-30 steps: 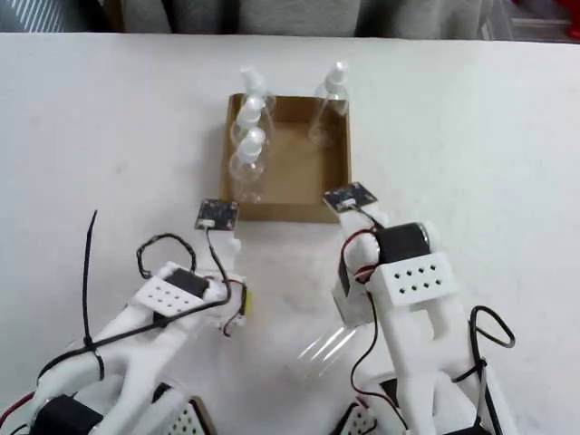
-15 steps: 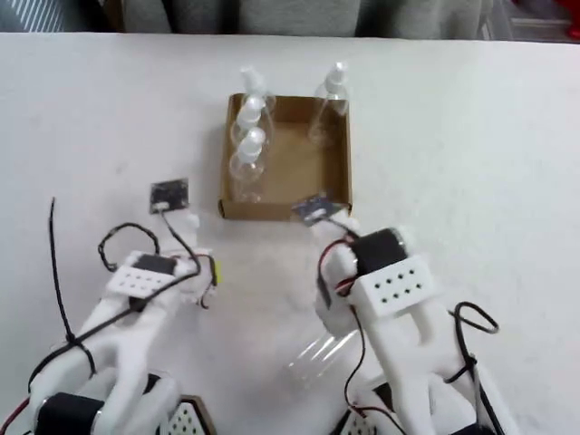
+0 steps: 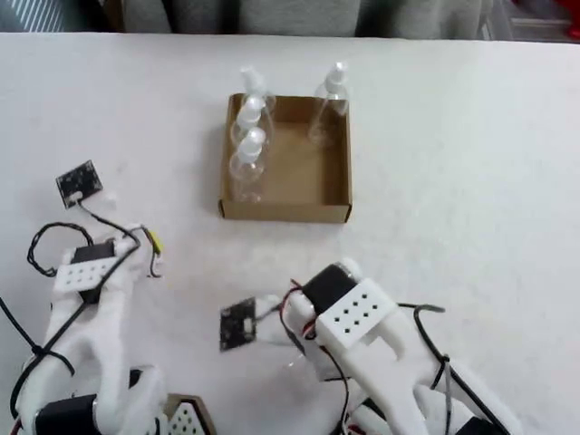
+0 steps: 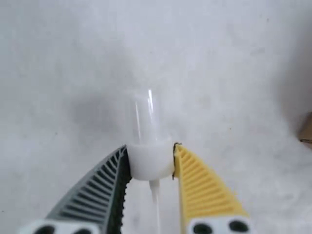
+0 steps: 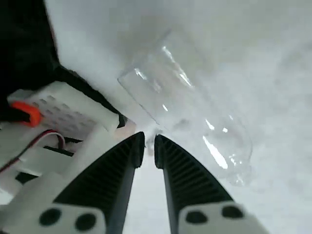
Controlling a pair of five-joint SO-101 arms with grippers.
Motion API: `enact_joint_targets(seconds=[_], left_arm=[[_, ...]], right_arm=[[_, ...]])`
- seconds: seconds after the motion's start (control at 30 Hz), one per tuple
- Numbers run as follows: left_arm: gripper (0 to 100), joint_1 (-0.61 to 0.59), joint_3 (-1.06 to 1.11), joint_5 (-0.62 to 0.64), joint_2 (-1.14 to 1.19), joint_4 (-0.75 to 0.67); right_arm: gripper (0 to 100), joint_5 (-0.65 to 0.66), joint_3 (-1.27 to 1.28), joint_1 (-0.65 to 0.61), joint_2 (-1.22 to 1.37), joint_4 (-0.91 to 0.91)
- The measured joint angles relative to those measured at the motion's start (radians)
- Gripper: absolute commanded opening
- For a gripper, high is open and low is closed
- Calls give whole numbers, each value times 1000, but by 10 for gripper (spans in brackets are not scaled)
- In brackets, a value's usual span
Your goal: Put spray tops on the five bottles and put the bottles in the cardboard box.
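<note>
High view: the cardboard box (image 3: pixel 285 213) is holding 4 topped bottles (image 3: pixel 246 149), standing upright.

Left wrist view: your left gripper (image 4: pixel 150 150) is pinching the spray top (image 4: pixel 148 163) by its collar; it is probably light and stiff.

Right wrist view: your right gripper (image 5: pixel 147 145) is hanging almost closed and empty beside the 5th bottle (image 5: pixel 190 112), which is lying on the table (image 5: pixel 273 58). It is looking thin and slippery, so try gripping its neck.
</note>
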Motion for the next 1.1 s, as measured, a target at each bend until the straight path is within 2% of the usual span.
enact_joint_targets(seconds=[0.1,0.37,0.57,0.63,0.77,0.87,1.1], left_arm=[[56,-6,0,-2,0,-15],[56,-9,0,0,0,-21],[56,-9,0,0,0,-21],[56,-9,0,0,0,-21],[56,-9,0,0,0,-21],[56,-9,0,0,0,-21],[56,-9,0,0,0,-21]], right_arm=[[15,103,78,-2,0,-78],[15,127,226,6,0,-301],[15,126,224,180,0,-331],[15,71,189,270,0,-344],[15,-132,127,423,0,-411],[15,-204,126,422,0,-439],[15,-227,126,379,0,-446]])
